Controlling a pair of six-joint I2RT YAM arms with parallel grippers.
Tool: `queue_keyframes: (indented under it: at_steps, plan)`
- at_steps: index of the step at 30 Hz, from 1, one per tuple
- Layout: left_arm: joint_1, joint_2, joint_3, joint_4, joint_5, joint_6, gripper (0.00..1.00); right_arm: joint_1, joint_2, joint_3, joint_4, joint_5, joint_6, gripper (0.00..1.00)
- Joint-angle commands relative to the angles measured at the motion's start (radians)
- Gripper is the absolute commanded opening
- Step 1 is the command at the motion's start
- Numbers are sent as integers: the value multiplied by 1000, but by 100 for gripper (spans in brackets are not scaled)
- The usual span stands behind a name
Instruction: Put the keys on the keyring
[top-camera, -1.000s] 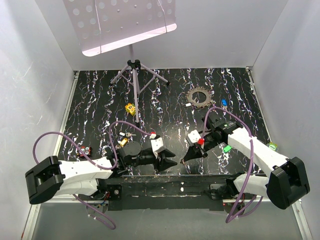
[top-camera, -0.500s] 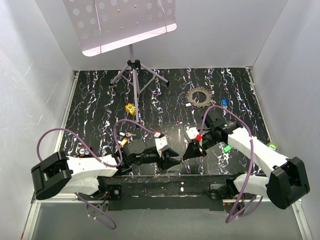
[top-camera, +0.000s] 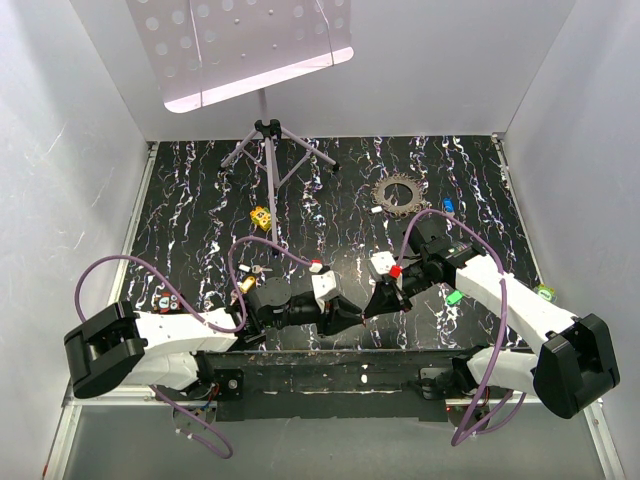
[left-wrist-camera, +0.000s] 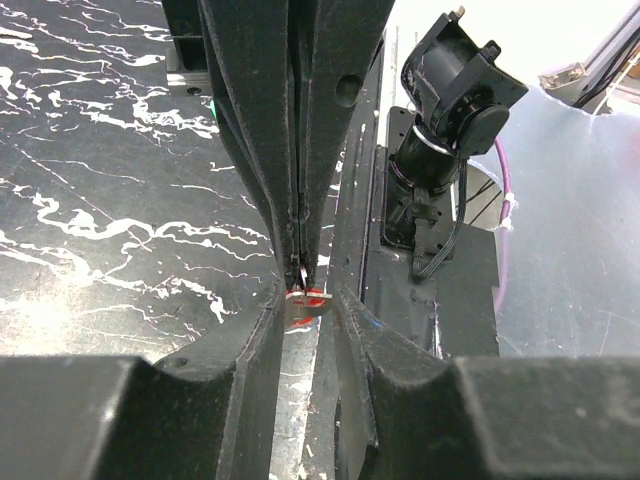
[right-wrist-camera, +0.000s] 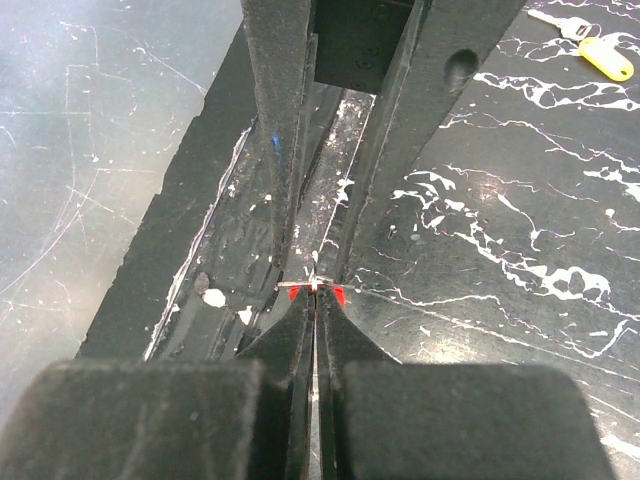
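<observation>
Left gripper (top-camera: 353, 318) is brought to clenched tips of right gripper (top-camera: 373, 309) — left jaws narrowed around red-headed key (left-wrist-camera: 305, 295) between them, grip untellable — threading judged imminent.

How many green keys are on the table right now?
2. One green key lies beside the right arm; a second green key sits at the table's right edge. Arms may hide others.

Red-headed key (left-wrist-camera: 305, 296) is pinched; green key (top-camera: 453, 297) lies loose.

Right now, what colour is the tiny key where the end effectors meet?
Red. The key shows best in the left wrist view.
</observation>
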Motion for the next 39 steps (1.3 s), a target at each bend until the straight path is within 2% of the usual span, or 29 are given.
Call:
queue_keyframes:
  at_steps: [1, 7, 11, 18, 21, 24, 39]
  plan:
    - [-6, 4, 33, 16, 16, -1, 23, -3, 2, 31, 26, -15, 29, 1]
    - [-6, 13, 41, 0, 22, -3, 12, -3, 2, 31, 27, -13, 37, 1]
    - [-6, 16, 44, -14, 16, -3, 0, -3, 0, 31, 26, -18, 35, 1]
    - [-6, 5, 55, -88, -18, -15, 0, -3, 0, 34, 14, -21, 26, 1]
    - [-6, -11, 50, -111, -21, -12, 0, -3, 0, 42, 1, -22, 23, 14]
    - [-6, -27, 49, -139, -27, -9, 0, -3, 0, 45, -3, -27, 22, 21]
    - [-6, -25, 64, -149, -20, -4, 0, 2, 13, 34, 14, -19, 35, 27]
